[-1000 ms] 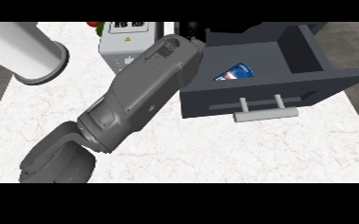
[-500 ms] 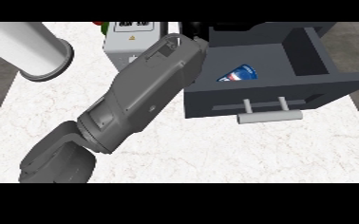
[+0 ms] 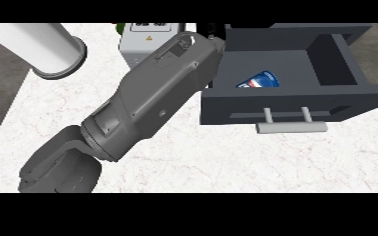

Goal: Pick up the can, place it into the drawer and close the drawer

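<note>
The can (image 3: 260, 79), blue and white with a red mark, lies on its side inside the open dark grey drawer (image 3: 341, 75), near the front wall. The drawer's pale bar handle (image 3: 289, 126) faces me. A grey forearm (image 3: 155, 100) crosses from the lower left up to the drawer's back left corner. Only a black sliver of my left hand (image 3: 212, 32) shows there, beyond the wrist, and its fingers are hidden. The hand is not on the can. My right hand does not show.
A thick white cylinder (image 3: 46, 52) stands at the upper left on the white marble counter (image 3: 221, 170). A light grey box with a warning label (image 3: 146, 40) stands behind the forearm, left of the drawer.
The forearm has reached slightly farther toward the back beside the drawer. The can has stayed lying in the open drawer.
</note>
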Available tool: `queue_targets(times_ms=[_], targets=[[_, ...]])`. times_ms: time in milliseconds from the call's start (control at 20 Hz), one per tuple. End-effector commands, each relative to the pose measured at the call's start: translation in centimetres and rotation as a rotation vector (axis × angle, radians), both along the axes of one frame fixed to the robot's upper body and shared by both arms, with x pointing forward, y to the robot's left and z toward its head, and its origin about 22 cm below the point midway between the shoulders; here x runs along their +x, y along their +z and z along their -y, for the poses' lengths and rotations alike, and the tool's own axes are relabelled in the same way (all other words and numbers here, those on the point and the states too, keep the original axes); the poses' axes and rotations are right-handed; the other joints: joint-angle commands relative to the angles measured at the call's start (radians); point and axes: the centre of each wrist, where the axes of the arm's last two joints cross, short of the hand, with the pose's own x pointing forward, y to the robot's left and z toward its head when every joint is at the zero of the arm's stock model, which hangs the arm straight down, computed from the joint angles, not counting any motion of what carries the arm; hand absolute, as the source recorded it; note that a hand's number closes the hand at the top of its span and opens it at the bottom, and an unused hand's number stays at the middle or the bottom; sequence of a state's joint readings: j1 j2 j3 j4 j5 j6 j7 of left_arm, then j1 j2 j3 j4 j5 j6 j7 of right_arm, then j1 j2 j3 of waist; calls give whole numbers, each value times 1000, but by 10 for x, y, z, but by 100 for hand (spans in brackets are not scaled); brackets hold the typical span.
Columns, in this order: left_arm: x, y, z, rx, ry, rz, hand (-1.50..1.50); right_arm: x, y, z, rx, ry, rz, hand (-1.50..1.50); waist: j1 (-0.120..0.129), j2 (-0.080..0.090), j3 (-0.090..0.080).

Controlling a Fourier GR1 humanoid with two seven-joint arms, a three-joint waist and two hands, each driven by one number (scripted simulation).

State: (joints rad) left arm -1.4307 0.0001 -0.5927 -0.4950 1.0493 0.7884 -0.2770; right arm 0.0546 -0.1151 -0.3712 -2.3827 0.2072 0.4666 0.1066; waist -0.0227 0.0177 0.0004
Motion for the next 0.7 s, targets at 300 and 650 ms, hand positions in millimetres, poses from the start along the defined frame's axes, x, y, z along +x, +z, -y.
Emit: queue_targets(times_ms=[300,650], targets=[[6,8,-11,-6,31,-25,-150,68,-18,-59,-240,-51,33,-150,39,-13,-1],[8,-8,-38,21,30,-41,-150,132,-42,-69,-417,-39,15,-150,54,-16,-1]])
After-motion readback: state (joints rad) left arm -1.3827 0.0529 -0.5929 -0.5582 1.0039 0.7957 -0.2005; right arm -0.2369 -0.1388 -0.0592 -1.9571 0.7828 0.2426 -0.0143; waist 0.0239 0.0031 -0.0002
